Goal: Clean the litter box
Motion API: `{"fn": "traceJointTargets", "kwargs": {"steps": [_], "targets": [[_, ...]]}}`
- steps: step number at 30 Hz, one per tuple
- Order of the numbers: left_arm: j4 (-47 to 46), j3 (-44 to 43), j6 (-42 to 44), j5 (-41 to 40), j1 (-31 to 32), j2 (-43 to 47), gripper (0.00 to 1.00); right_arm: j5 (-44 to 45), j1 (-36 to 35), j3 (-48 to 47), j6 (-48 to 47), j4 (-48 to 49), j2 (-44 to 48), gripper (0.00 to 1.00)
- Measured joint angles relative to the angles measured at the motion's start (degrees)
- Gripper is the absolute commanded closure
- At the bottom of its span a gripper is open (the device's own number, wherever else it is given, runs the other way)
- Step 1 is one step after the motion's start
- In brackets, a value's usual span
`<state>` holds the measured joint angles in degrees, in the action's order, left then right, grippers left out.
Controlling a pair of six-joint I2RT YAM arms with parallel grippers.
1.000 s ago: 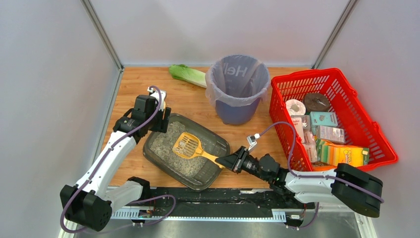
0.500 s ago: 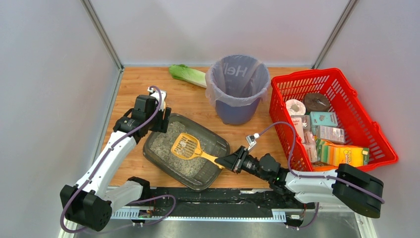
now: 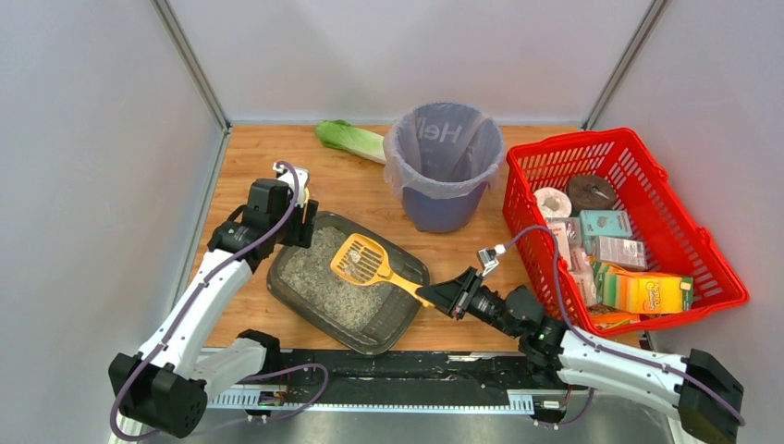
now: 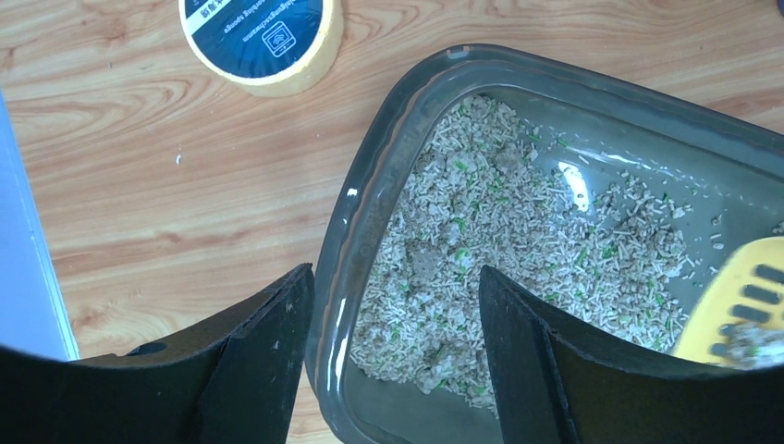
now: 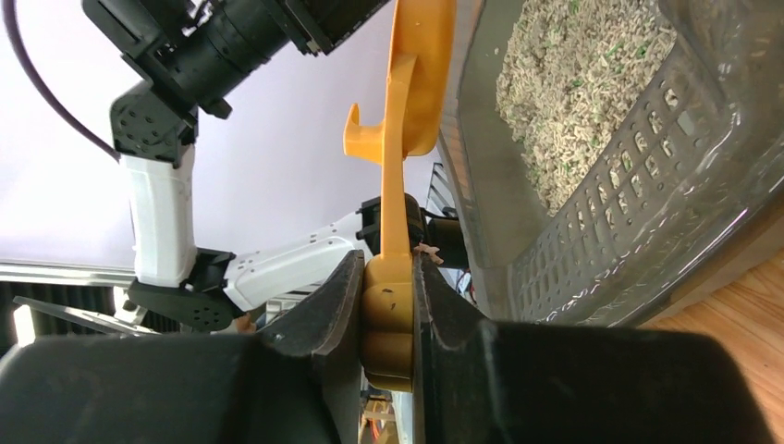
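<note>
Right gripper clamps the yellow litter scoop over the litter box. Left gripper gapes wide, hovering above its rim.

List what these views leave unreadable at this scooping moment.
- Load on the scoop: too small from the top camera; cut off by the right edge in left wrist view; edge-on in right wrist view.
- How far the left end effector is above the litter box rim: fingers hover over it, gap unclear in left wrist view.
- Package labels in the red basket: too small from above.
</note>
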<state>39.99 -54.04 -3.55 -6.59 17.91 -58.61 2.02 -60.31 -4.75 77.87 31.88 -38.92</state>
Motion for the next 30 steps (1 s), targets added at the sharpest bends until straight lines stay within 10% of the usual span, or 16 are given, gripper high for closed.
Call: {"fn": "traceJointTargets", "kwargs": {"steps": [14,30], "targets": [[-0.2,0.0,0.0,0.0,0.0,0.5,0.26,-0.1,2.4,-5.7,0.5,-23.0,13.1,1.0],[-0.2,0.0,0.0,-0.2,0.1,0.5,0.26,3.1,3.3,-17.8,-2.2,-21.4,4.0,1.0]]}}
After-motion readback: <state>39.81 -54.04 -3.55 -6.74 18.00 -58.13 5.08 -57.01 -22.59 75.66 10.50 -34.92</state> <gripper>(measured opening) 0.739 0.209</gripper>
